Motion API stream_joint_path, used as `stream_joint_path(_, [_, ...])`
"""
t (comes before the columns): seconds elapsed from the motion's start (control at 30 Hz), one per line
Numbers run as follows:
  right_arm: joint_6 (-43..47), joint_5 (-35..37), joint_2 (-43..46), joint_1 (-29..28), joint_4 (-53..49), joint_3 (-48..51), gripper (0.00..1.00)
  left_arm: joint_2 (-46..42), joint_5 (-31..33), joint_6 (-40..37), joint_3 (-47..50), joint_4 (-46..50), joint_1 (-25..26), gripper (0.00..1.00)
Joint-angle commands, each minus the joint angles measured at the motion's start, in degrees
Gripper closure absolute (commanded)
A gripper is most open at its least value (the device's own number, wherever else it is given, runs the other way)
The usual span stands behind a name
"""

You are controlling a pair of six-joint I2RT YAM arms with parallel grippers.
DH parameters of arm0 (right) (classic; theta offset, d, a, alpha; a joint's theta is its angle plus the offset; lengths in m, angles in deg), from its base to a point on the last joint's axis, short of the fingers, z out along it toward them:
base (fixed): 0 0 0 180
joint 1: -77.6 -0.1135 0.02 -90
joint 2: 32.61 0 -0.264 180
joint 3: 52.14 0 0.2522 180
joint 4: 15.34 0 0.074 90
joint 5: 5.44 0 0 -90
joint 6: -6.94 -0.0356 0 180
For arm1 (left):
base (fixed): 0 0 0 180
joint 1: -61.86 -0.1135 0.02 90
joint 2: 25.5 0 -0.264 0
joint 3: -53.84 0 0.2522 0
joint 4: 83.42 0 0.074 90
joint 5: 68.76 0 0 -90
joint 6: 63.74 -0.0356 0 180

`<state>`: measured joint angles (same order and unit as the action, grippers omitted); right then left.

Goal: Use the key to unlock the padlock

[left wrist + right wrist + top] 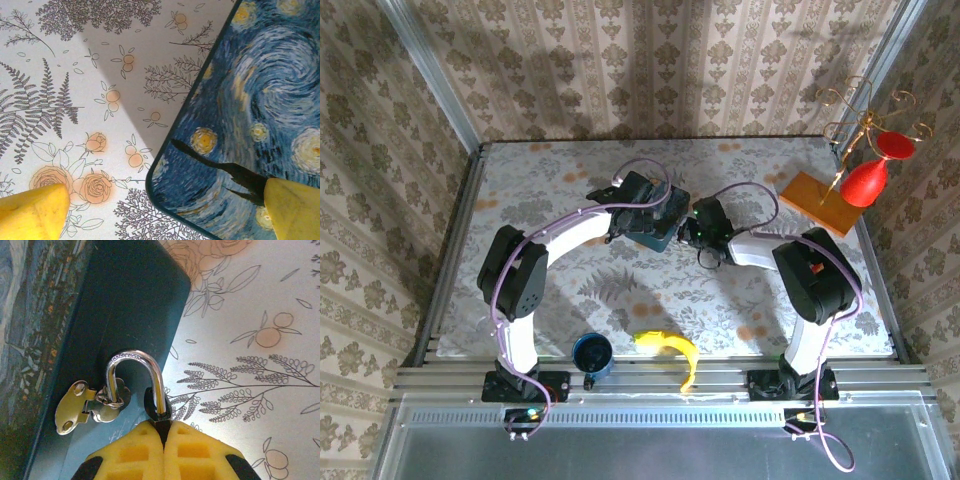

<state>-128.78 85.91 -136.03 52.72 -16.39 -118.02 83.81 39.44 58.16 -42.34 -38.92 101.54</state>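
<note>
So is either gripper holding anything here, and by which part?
The right gripper is shut on the padlock, pinching its dark body below the shackle, which hangs through the hasp of the tin. The left gripper is open, holding nothing.

A floral tablecloth covers the table. Near its centre sits a blue tin painted with a swirling night sky. At 6 o'clock, by the near edge, a yellow banana lies just right of a dark blue mug. At 2 o'clock an orange board lies beside a red goblet and a gold wire stand.
</note>
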Motion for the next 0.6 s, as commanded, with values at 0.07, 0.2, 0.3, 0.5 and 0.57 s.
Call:
stream_joint_path(0.07, [-9.9, 12.4, 0.9, 1.7, 9.5, 3.6, 1.00, 2.7, 3.1, -2.5, 3.2, 12.3, -1.7, 0.00])
stream_joint_path(0.2, [-13.6, 12.5, -1.4, 1.7, 15.0, 3.5, 1.00, 2.9, 2.9, -2.6, 3.3, 12.2, -1.7, 0.00])
stream_joint_path(0.3, [-15.1, 12.7, -2.9, 1.7, 17.9, 3.0, 1.00, 3.0, 2.7, -2.7, 3.5, 12.1, -1.7, 0.00])
stream_joint_path(0.5, [-13.5, 11.3, -2.0, 1.9, 15.0, 1.1, 1.00, 1.9, 3.2, -3.0, 4.2, 12.3, -2.4, 0.00])
stream_joint_path(0.57, [-12.1, 10.5, -0.3, 2.0, 12.7, 1.4, 1.00, 1.1, 3.1, -2.9, 4.9, 11.7, -2.8, 0.00])
